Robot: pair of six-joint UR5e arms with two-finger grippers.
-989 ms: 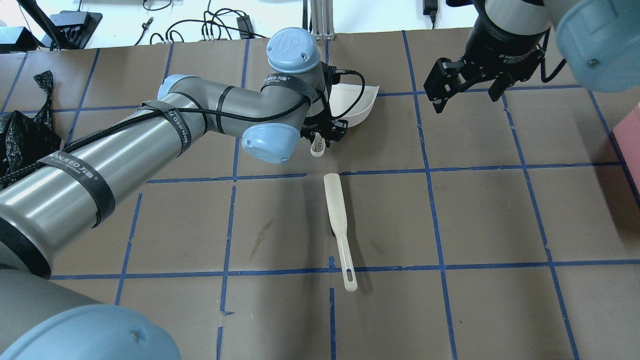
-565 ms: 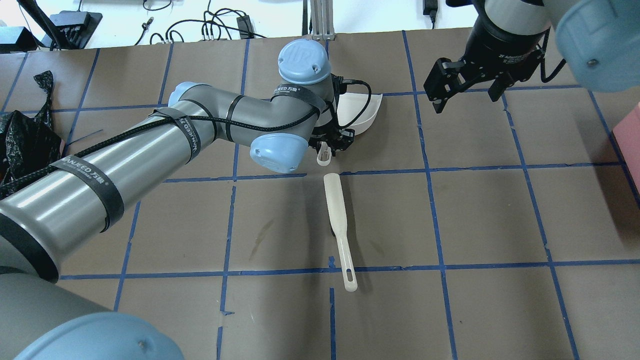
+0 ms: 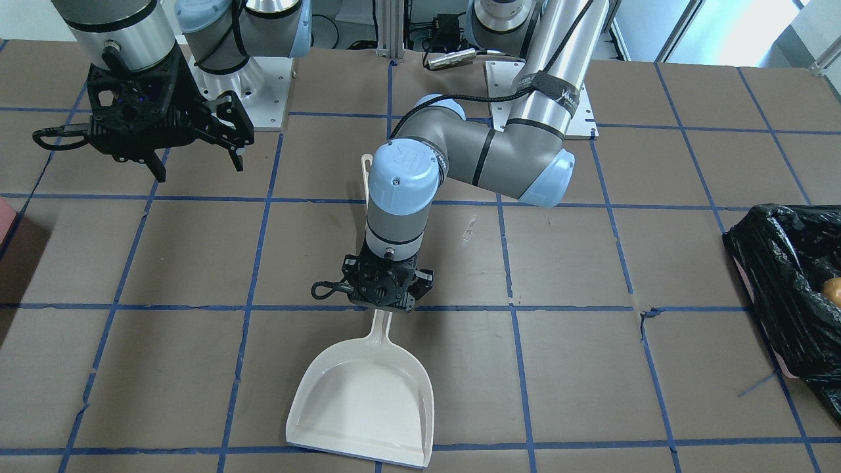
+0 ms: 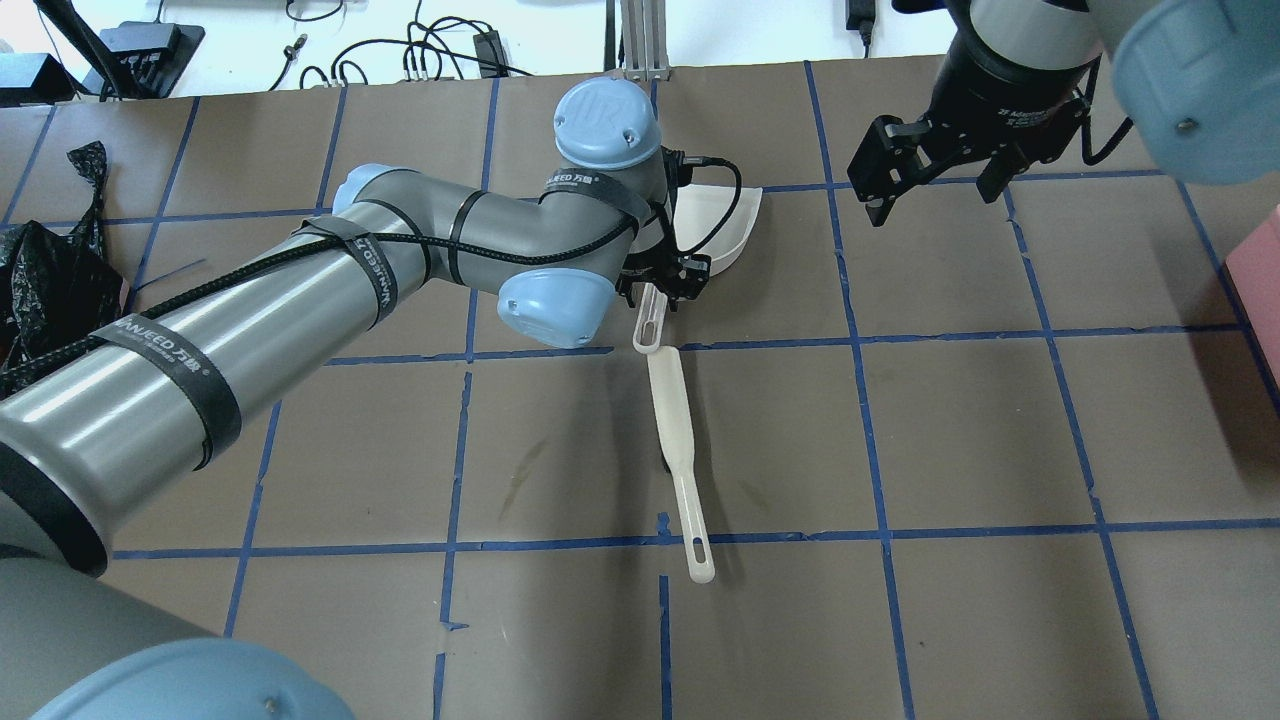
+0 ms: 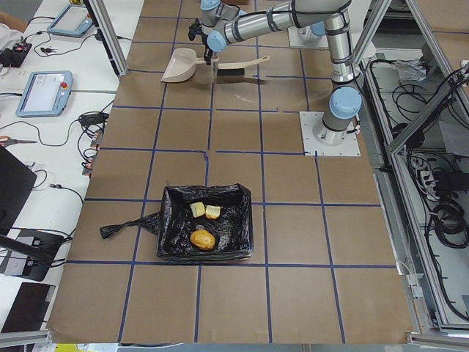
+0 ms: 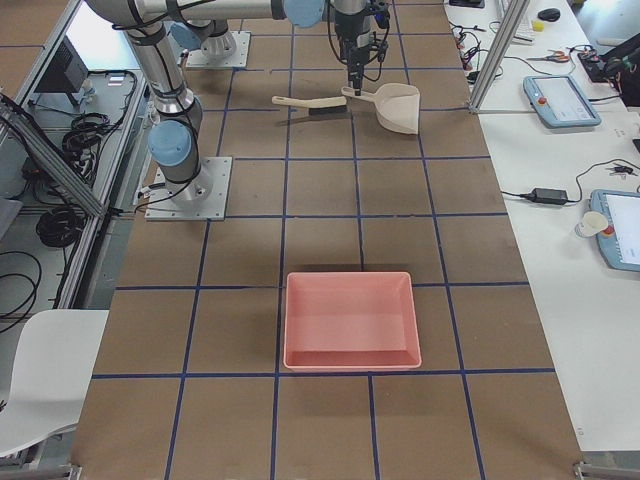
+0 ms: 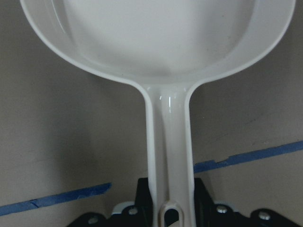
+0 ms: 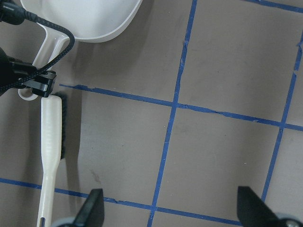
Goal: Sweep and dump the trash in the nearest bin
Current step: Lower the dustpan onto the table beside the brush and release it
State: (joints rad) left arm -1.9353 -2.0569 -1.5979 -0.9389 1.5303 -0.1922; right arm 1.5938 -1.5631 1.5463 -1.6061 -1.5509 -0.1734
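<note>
The bin point(image 5: 170, 224), lined with a crinkled black bag, stands at the table's left end; it also shows in the front view point(image 3: 775, 256). All three trash pieces lie inside it: a pale chunk point(image 5: 197, 210), a tan lump point(image 5: 213, 212) and an orange-brown piece point(image 5: 203, 239). My left gripper point(image 3: 384, 306) is opening around the handle of a white dustpan point(image 3: 363, 401), which lies flat on the table point(image 4: 715, 225) and looks empty in the left wrist view point(image 7: 161, 42). My right gripper point(image 4: 935, 195) hangs open and empty above the table's far right.
A white brush point(image 4: 678, 440) lies on the table just in front of the dustpan handle point(image 8: 51, 137). A pink tray point(image 6: 350, 320) sits at the table's right end. Brown paper with blue tape lines covers the table.
My left arm has hardly moved, but the dustpan's handle end now nearly touches the brush head. The right arm has not moved.
</note>
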